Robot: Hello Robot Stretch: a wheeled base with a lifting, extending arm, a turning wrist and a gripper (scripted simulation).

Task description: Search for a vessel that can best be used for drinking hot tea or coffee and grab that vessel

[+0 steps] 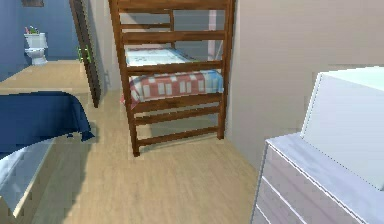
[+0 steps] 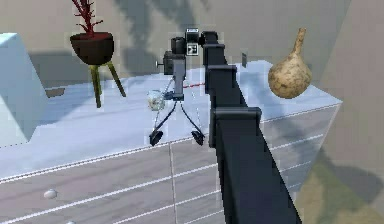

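Ok so, running the Stretch remotely here. Nearest to me in the arm side view is the arm (image 2: 235,140), reaching out across a pale dresser (image 2: 100,180). At its far end is the gripper (image 2: 177,138), thin fingers pointing down toward the dresser top. Just left of the gripper body there's a small pale roundish thing (image 2: 155,100). That's my best guess for the cup, but it's too small to be sure. It sits right by the fingers with the dresser top behind it, so I can't tell if the gripper has hold of anything, and I can't judge the finger width either.

How I'd play the grab: go slow and get the fingers either side of that little thing before lifting. I'd avoid swinging left toward the potted plant (image 2: 92,45) on its stand at the far left, or right toward the gourd-shaped vase (image 2: 290,68). A white box (image 2: 15,90) sits at the left end too.

Forward view: a blue bed (image 1: 35,120) near left, a wooden bunk bed (image 1: 175,75) farther off, and a toilet (image 1: 37,45) through the far doorway.

Writing: nothing I can read, just black marks on the white squares (image 2: 218,60) by the wrist.
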